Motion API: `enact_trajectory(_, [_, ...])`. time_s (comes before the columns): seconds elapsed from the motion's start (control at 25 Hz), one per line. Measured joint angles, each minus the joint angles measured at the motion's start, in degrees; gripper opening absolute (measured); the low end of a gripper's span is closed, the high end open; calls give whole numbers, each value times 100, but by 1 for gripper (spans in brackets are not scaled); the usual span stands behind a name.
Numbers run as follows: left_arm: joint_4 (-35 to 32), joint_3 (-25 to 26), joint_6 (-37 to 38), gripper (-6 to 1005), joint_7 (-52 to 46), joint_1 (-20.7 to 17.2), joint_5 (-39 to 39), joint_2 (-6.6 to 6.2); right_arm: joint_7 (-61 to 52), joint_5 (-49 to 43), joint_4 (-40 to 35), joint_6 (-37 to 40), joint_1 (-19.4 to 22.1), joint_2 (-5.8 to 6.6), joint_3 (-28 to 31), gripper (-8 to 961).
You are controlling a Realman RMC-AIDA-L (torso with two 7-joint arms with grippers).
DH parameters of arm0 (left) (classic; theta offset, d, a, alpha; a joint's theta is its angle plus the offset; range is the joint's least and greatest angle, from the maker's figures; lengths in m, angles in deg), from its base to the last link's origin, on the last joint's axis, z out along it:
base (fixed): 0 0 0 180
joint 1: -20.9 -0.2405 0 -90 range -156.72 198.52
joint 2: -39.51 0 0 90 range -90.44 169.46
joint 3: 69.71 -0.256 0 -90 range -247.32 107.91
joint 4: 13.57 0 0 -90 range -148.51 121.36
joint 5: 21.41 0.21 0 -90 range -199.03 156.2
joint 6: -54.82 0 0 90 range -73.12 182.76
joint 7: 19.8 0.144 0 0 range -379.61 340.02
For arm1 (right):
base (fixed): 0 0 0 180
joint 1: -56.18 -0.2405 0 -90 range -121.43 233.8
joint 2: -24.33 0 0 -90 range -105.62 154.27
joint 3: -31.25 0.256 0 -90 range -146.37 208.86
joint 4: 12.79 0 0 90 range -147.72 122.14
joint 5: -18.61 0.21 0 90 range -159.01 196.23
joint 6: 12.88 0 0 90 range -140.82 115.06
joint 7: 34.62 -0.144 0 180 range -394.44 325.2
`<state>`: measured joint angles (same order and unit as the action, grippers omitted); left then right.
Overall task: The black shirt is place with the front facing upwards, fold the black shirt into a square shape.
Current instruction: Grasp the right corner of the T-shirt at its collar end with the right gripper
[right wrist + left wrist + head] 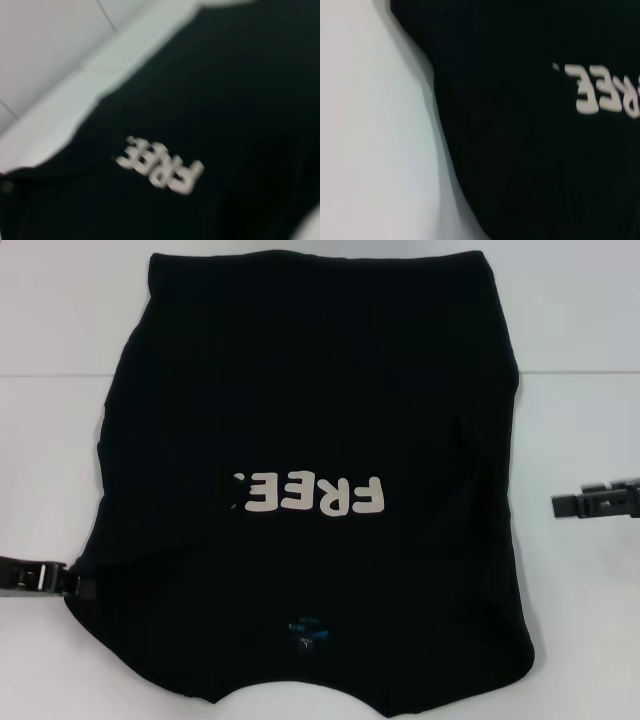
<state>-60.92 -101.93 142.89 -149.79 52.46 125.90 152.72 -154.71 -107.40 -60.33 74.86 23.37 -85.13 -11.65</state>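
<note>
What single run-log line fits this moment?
shirt: sleeves folded in, print up | left gripper: at shirt's edge | right gripper: off shirt | table

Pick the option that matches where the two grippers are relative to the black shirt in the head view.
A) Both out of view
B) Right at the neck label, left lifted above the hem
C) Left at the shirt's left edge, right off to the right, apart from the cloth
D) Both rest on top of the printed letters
C: the left gripper sits at the black shirt's left edge, while the right gripper hangs over the white table, clear of the cloth.
</note>
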Motion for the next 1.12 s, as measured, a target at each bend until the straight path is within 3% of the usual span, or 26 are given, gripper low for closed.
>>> enact_trajectory(0.08, [-1,135,39,27,34,-5,-44,-28,-1011,-761,-37,318,-401,145,18,827])
enact_trajectory(0.16, [15,199,79,27,68,-4,-70,-68,-1646,-1417,-40,598,-740,170,59,827])
enact_trajectory(0.36, [110,206,126,27,87,14,-81,-98,-2346,-2404,-59,935,-1426,-11,5,825])
enact_trajectory(0.52, [146,201,141,27,93,21,-81,-104,-2570,-2758,8,961,-1719,-153,-182,825])
enact_trajectory(0.92, [248,208,156,27,94,53,-80,-108,-2834,-2979,229,578,-1886,-519,-1002,824])
enact_trajectory(1.12, [293,208,151,27,97,64,-80,-117,-2853,-2998,329,466,-1946,-612,-1065,823])
